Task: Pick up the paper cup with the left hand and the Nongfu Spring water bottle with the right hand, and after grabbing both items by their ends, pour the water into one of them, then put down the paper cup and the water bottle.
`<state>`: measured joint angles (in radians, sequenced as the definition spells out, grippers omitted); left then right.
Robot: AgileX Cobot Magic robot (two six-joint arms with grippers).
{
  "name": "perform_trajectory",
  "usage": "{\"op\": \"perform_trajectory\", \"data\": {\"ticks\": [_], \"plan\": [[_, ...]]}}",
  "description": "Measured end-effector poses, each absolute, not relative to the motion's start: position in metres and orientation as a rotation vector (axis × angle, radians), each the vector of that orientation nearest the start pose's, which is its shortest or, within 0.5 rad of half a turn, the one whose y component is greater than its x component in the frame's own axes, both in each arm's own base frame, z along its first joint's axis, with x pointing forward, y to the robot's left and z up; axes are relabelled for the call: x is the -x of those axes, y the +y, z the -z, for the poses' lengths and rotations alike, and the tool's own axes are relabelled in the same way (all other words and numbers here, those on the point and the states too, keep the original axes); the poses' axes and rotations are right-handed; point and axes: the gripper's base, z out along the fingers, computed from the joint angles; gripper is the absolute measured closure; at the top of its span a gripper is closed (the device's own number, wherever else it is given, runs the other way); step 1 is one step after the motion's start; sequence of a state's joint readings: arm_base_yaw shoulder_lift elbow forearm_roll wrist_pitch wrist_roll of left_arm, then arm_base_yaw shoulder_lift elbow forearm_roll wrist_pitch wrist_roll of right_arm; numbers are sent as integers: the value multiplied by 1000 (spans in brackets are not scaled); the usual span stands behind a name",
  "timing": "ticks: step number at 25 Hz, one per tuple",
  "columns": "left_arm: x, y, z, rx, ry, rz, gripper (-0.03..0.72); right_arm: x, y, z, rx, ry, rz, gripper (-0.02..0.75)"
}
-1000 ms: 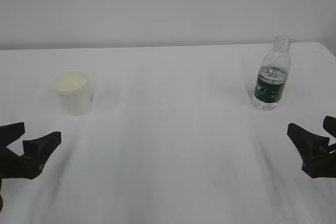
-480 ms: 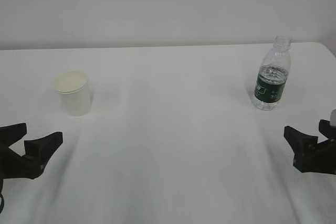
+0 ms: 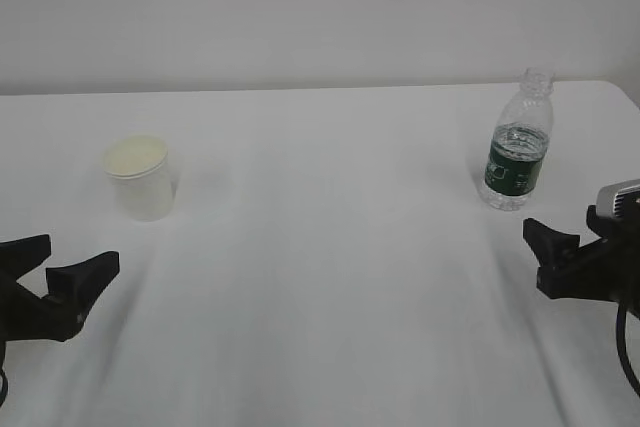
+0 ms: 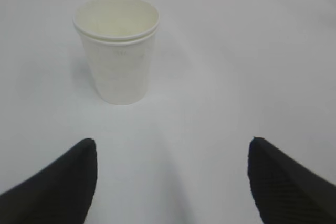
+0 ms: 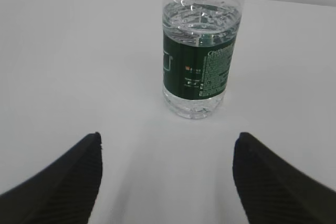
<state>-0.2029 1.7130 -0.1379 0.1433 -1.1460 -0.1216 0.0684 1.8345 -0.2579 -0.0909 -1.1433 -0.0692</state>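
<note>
The white paper cup (image 3: 140, 182) (image 4: 118, 51) stands upright at the left of the table, empty as far as I can see. My left gripper (image 3: 80, 252) (image 4: 171, 142) is open, a short way in front of the cup and not touching it. The uncapped water bottle (image 3: 517, 152) (image 5: 199, 61), with its dark green label, stands upright at the right, and the water (image 5: 202, 22) reaches just above the label. My right gripper (image 3: 560, 222) (image 5: 168, 136) is open just in front of the bottle, with nothing between its fingers.
A white cloth-covered table (image 3: 330, 247) fills the view, with its far edge against a plain wall (image 3: 320, 7). The table's right edge runs well to the right of the bottle. Nothing else stands between the cup and the bottle.
My right gripper has moved left and forward toward the bottle, and its silver plate has come into view. The left gripper has barely moved. Cup and bottle are unmoved.
</note>
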Motion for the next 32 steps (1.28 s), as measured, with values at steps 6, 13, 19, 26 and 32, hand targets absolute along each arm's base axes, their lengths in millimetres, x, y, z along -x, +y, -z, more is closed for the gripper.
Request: {"op": "perform_trajectory", "data": {"ticks": [6,13,19,26,32], "plan": [[-199,-53,-118,-222,1912,304,41,-247,24,-101,225,1905,-52,148],[-199,-53,-118,-222,1912,304,48,-261,25,-92,225,1915,-52,148],[-199,-53,-118,-222,1912,304,55,-276,26,-87,216,1903,-46,148],[-199,-53,-118,-222,1912,304,59,-292,26,-75,213,1909,-45,148],[-199,-53,-118,-222,1912,304,62,-303,27,-67,207,1906,-41,148]]}}
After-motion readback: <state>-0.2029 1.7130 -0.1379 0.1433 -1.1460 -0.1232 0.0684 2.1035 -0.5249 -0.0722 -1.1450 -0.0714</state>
